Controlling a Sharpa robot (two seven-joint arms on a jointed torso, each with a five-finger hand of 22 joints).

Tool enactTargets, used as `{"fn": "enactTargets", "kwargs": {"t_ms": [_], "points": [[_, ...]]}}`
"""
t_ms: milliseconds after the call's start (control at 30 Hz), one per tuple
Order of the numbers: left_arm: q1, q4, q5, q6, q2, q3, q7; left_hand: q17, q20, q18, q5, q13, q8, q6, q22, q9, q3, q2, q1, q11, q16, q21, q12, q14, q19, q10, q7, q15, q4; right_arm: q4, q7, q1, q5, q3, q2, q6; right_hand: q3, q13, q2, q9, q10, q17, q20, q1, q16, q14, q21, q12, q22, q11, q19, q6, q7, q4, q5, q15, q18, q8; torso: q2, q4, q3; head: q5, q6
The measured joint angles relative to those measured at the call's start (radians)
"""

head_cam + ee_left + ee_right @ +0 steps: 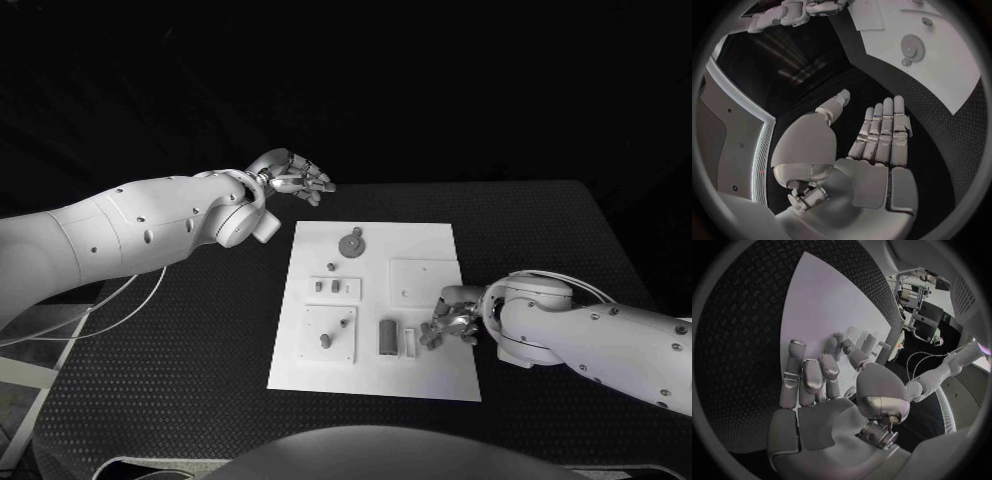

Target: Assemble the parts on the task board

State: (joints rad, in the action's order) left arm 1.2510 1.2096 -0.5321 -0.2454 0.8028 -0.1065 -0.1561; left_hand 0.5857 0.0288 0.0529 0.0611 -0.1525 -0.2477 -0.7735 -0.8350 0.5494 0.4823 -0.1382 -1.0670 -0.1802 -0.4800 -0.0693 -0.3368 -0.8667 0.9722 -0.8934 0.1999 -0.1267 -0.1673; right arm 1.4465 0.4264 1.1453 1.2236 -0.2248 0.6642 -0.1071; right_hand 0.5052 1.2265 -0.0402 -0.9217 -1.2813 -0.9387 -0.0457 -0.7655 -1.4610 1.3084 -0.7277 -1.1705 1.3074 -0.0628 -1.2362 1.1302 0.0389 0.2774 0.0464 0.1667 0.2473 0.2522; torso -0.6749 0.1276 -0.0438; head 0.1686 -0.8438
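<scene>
Task board [418,240] sits mid-surface, white plate on the black surface [202,340]. Parts on it look grey here: a round disc part [351,243] near the far end, a small peg [332,266] just below it, 2 short pegs [329,286] on a small block, an upright pin [326,340] on a square block nearer me, and a dark bar part [387,336] beside that. A blank square recess [426,280] lies on the right half.

My right hand [450,325] is low over the board's right edge, just beside the bar part, fingers curled down toward the plate. In the right wrist view the fingers [811,375] are partly bent and apart, nothing between them as far as I see; whether a fingertip touches a part, can't tell. My left hand [293,175] is up off the board's far-left corner, flat and spread, holding nothing; the left wrist view shows the palm [873,175] bare, fingers straight.

My read: I'm lining up a pick near the bar part, assy barely begun. To do it well: come in slow, thumb 1 side, finger opposite, pinch the part's long faces, lift straight so it doesn't tip. Keep the left hand parked, ready to steady the plate if it slides.
</scene>
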Motion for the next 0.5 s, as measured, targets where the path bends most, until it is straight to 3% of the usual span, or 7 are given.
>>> {"fn": "enactTargets", "kwargs": {"t_ms": [200, 433, 500], "points": [[0.0, 0.0, 0.0, 0.0, 0.001, 0.0, 0.0, 0.0, 0.0, -0.001, 0.0, 0.0, 0.0, 0.0, 0.0, 0.0, 0.0, 0.0, 0.0, 0.0, 0.0, 0.0, 0.0, 0.0, 0.0, 0.0, 0.0, 0.0, 0.0, -0.005, -0.002, 0.0, 0.03, 0.0, -0.003, -0.003, -0.009, -0.015, -0.026, 0.0, 0.015, 0.024, 0.003, 0.046, 0.007, -0.012, 0.0, 0.018, 0.0, 0.001, 0.003, 0.006, -0.006, -0.012, 0.0, 0.0, 0.0, 0.0, 0.0, 0.0001, 0.0004, -0.002, 0.0], [0.0, 0.0, 0.0, 0.001, 0.001, 0.0, 0.0, 0.001, 0.0, -0.002, 0.0, 0.0, 0.0, 0.0, 0.0, 0.0, 0.0, 0.0, 0.0, 0.0, 0.0, 0.0, 0.0, 0.0, 0.0, 0.0, 0.0, 0.0, 0.0, -0.016, -0.001, 0.002, 0.071, 0.001, -0.008, -0.003, 0.019, -0.027, -0.083, 0.003, 0.031, 0.044, 0.004, 0.123, 0.018, -0.015, 0.008, 0.031, 0.0, 0.002, 0.004, 0.014, -0.018, -0.088, 0.0, -0.004, 0.0, 0.0, 0.0, -0.0004, 0.0008, -0.004, 0.001], [0.0, 0.0, 0.0, 0.001, 0.001, 0.0, 0.0, 0.001, 0.0, -0.002, 0.0, 0.0, 0.0, 0.0, 0.0, 0.0, 0.0, 0.0, 0.0, 0.0, 0.0, 0.0, 0.0, 0.0, 0.0, 0.0, 0.0, 0.0, 0.0, -0.019, 0.001, 0.002, 0.081, 0.001, -0.009, -0.002, 0.051, -0.028, -0.115, 0.003, 0.031, 0.047, 0.004, 0.14, 0.018, -0.015, 0.008, 0.031, 0.0, 0.002, 0.004, 0.024, -0.03, -0.127, 0.0, -0.004, 0.0, 0.0, 0.0, -0.0008, 0.001, -0.004, 0.001]]}}
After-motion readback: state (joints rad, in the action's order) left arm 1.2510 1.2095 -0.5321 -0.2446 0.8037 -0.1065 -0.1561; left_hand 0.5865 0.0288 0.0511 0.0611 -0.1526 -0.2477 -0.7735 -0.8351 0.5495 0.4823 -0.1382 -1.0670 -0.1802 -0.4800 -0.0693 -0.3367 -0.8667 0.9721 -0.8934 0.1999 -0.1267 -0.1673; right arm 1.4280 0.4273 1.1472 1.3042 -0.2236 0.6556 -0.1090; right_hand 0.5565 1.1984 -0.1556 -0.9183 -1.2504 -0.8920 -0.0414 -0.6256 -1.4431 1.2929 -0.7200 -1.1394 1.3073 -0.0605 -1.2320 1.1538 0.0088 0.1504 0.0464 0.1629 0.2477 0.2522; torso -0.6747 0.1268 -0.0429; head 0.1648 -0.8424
